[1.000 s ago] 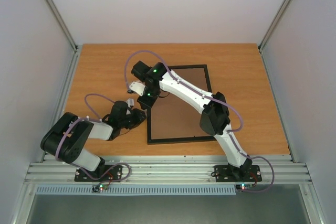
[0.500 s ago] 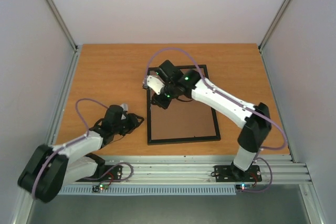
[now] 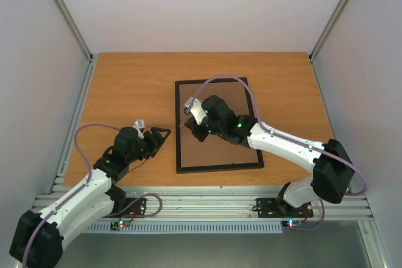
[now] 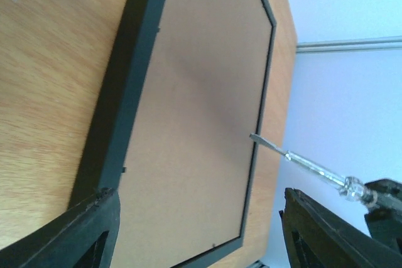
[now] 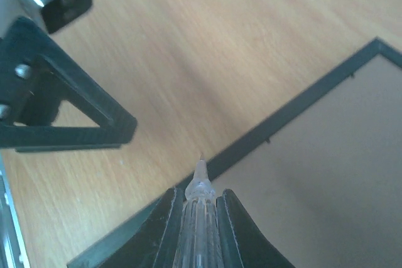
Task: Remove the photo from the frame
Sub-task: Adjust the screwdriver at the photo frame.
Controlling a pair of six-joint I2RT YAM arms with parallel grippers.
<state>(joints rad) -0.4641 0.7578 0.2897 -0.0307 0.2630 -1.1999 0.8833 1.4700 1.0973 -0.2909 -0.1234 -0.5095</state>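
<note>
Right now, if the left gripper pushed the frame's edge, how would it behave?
The frame lies flat on the smooth table, so it would probably slide, not tip. Its thin rim and backing board suggest it is light and fairly stiff.

An orange-wood surface (image 3: 125, 86) is evenly lit. It is enclosed by pale walls (image 3: 201, 4), with metal rails (image 3: 201, 204) in front.

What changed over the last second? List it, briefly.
The left gripper opened its jaws beside the left edge of the frame, while it rose higher above the table. The right gripper, shut on the screwdriver, moved right over the brown backing. The frame lies where it was, back up.
</note>
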